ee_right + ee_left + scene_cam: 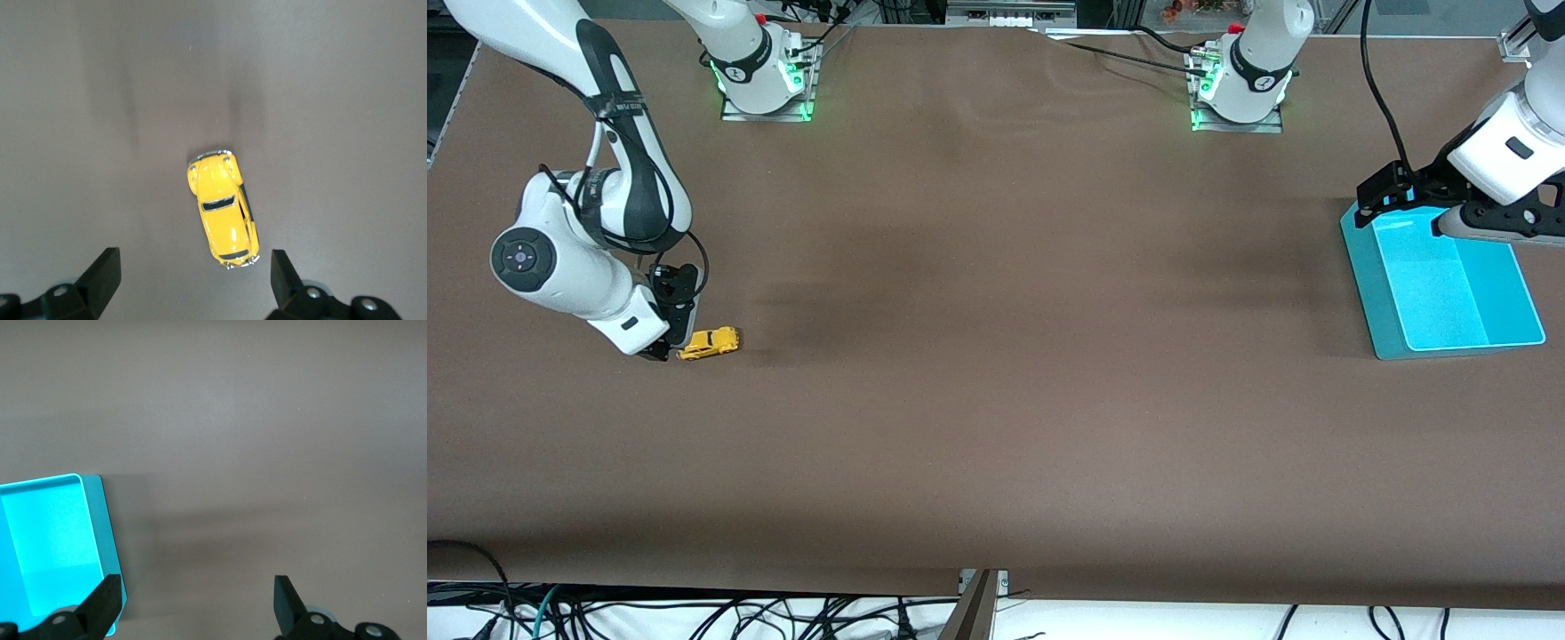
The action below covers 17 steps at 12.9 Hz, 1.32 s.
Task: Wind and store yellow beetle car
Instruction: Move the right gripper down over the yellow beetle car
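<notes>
The yellow beetle car (708, 342) stands on its wheels on the brown table near the right arm's end. My right gripper (667, 347) is low beside it and open. In the right wrist view the car (222, 208) lies just ahead of the right gripper (193, 273), with its tail end about level with the fingertips (283, 272), closer to one of them and untouched. My left gripper (1392, 196) hangs open and empty over the edge of the cyan bin (1365, 284) at the left arm's end. The left wrist view has the left gripper (198, 597) beside the bin (100, 533).
The bin holds nothing that I can see. Brown table surface stretches between the car and the bin. The two arm bases (765, 80) (1240, 89) stand along the edge farthest from the front camera. Cables hang below the nearest edge.
</notes>
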{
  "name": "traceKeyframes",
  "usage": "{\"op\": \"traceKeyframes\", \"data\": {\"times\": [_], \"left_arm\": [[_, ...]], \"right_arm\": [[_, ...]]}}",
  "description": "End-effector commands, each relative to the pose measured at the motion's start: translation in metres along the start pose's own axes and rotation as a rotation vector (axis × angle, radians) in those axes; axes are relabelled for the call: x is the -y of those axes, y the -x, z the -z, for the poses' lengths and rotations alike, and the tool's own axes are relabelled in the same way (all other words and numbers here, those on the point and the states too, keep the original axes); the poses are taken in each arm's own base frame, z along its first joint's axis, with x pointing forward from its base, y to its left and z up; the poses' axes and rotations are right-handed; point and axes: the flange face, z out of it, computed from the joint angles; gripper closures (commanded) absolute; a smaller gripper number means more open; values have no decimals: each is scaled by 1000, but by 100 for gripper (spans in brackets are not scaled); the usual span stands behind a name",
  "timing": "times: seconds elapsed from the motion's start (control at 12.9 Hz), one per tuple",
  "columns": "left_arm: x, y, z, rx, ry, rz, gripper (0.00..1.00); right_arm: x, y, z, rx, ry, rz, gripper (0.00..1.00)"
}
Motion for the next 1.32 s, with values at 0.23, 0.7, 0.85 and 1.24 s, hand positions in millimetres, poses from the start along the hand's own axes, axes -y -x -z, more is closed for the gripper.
{"op": "traceKeyframes", "data": {"times": [0.23,0.7,0.85,1.24], "left_arm": [[-8,0,4,7,16,-19,0],[-7,4,2,36,15,-21,0],[-7,5,2,39,15,-20,0],[-6,5,3,41,15,-15,0]], "right_arm": [[24,20,-39,-9,96,136,1],[18,4,-67,-9,141,231,1],[16,-2,-72,-10,161,261,1],[16,-9,-66,-15,163,269,70]]}}
